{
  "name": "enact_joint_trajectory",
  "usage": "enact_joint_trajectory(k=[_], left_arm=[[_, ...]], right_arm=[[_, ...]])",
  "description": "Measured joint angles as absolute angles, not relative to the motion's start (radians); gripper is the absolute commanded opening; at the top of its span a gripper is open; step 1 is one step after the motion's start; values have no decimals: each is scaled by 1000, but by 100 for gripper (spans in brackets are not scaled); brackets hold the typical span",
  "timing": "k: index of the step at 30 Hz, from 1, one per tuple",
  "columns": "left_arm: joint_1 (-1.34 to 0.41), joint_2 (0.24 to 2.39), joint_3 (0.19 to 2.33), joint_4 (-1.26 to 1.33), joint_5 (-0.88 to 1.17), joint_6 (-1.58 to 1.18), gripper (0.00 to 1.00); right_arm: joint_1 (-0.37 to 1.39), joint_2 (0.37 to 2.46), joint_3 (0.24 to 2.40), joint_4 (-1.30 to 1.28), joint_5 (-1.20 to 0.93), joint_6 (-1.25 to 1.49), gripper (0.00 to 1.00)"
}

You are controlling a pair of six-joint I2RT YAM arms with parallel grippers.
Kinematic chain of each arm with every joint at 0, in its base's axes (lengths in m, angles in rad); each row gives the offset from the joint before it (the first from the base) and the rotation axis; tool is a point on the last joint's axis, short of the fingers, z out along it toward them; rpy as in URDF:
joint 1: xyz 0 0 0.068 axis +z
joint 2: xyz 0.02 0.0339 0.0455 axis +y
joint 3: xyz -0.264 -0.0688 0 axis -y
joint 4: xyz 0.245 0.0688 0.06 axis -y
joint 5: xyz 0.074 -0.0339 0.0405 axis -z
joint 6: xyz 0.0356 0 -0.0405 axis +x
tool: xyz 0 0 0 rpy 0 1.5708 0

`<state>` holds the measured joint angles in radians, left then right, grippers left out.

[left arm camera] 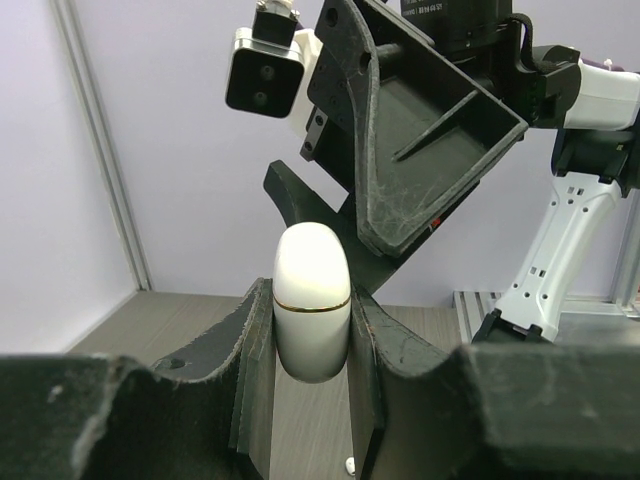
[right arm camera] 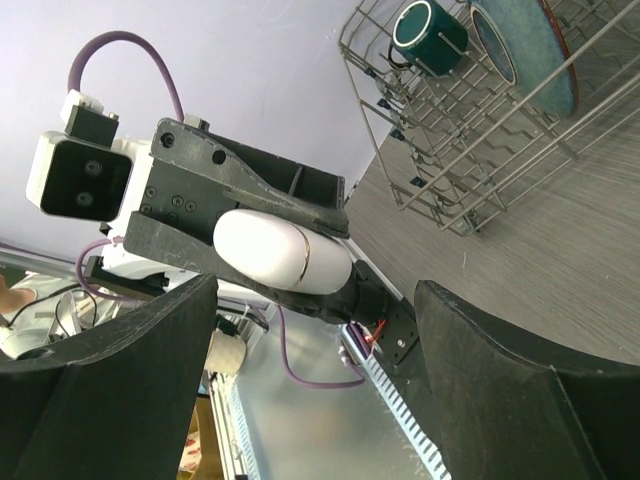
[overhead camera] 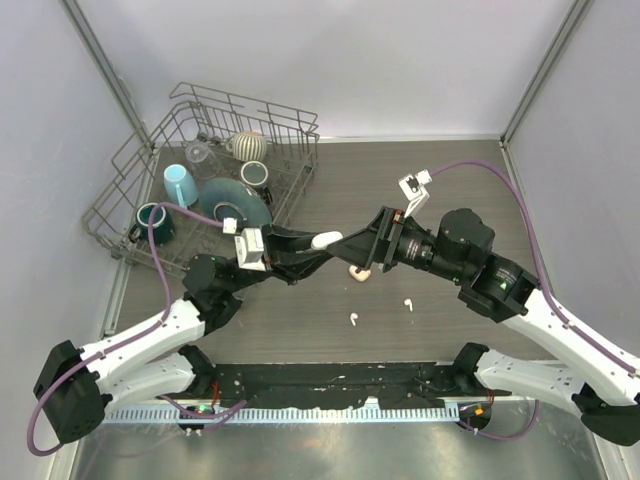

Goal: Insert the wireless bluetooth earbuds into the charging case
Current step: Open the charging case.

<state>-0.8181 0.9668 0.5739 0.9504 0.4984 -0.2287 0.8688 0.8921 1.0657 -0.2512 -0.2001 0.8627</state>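
Observe that the left gripper is clamped on the white, rounded plastic charging case, with one black finger pressed against each flat side. The case is raised above the brown wood-grain table, its rounded end pointing toward the right arm. Its lid is shut, and the left wrist view shows a thin gold seam running around the body. Note that the right gripper stands just beside the case with its jaws wide apart, gripping nothing; in the right wrist view its two fingers frame the case without touching it. Locate the two small white plastic wireless bluetooth earbuds on the table below the grippers. One lies near the front centre and the other a little to its right, apart from each other and from the case. A small pale-pink object lies under the right gripper; you cannot tell what it is. The grey wire dish rack at the far left holds a teal plate and a light-blue cup.
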Motion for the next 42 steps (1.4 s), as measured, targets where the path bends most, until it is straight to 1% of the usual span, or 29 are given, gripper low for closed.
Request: enact_joint_trajectory(k=[10,24,35,42], left_arm=[[-818,985,588,955,504,-241,0],[-817,1001,596,963,587,-263,0],[-817,999,604,943,648,-282,0],[-817,988,604,933,632,-281,0]], right_arm=[[869,874,1063,-286,-185,852,85],[876,844,1050,-281,-84,887,85],[875,867,1056,-251,-44,897,85],[875,873,1062,-246,-43,895,87]])
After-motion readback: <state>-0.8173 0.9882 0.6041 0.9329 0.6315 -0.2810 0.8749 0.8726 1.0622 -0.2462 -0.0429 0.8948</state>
